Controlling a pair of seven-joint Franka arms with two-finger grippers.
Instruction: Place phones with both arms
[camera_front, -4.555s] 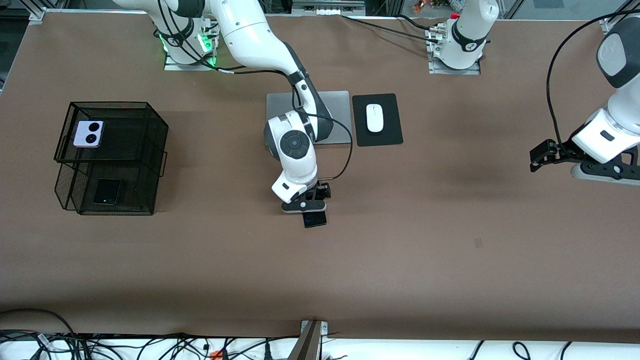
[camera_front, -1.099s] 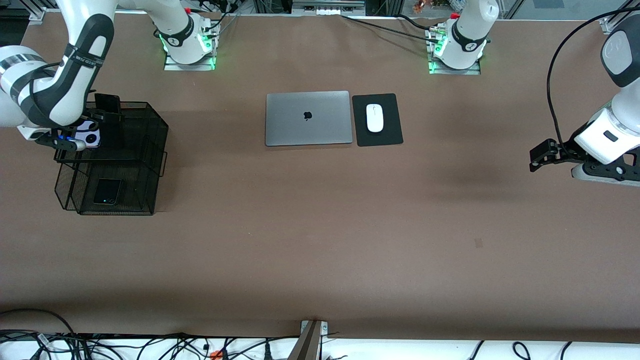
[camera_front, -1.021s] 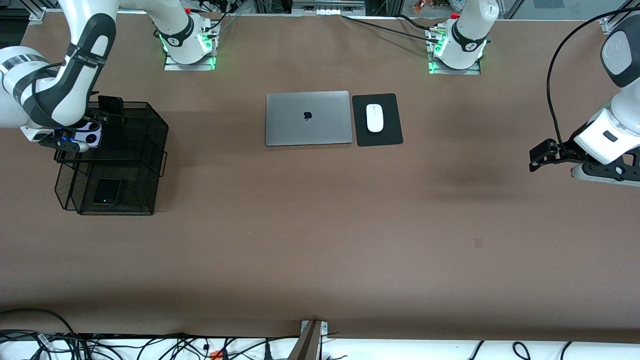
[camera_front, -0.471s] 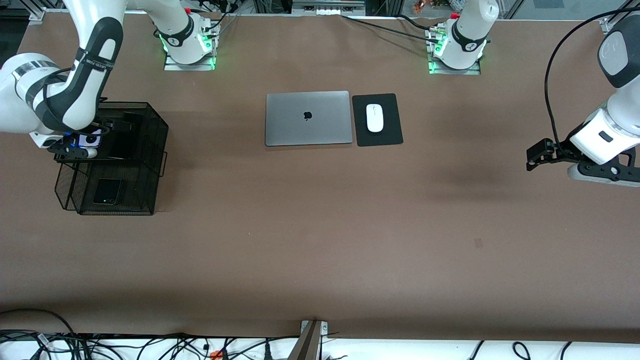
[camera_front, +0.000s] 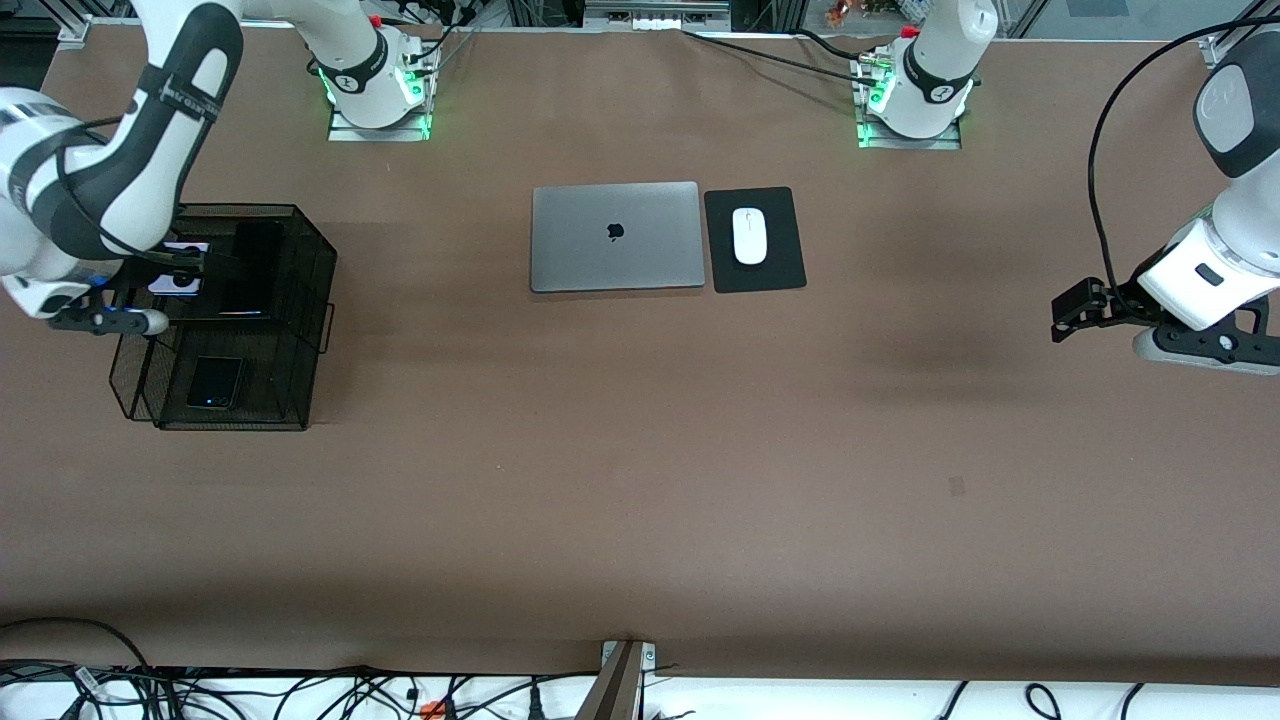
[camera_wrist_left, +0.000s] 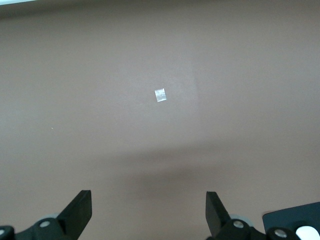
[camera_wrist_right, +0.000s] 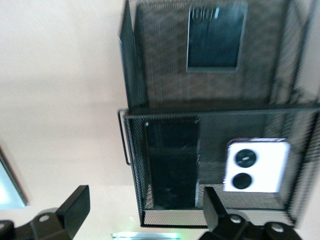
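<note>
The brown counter (camera_front: 640, 480) carries everything. The right arm (camera_front: 130, 160) reaches to the black mesh rack (camera_front: 300, 300) at its own end of the counter; the left arm (camera_front: 1230, 200) waits well apart from the rack, at the counter's other end. The rack has two tiers. A grey laptop (camera_front: 616, 236) lies closed, well apart from the rack, about midway along the counter. On the rack's upper tier the long black phone (camera_wrist_right: 172, 162) lies flat just beside the lilac-white phone (camera_wrist_right: 257, 165). The square black phone (camera_wrist_right: 216, 37) lies on the lower tier. The right gripper (camera_wrist_right: 142, 210) hovers over the rack, fingers released. The left gripper (camera_wrist_left: 149, 210) hangs over bare counter, fingers spread, grasping nothing.
</note>
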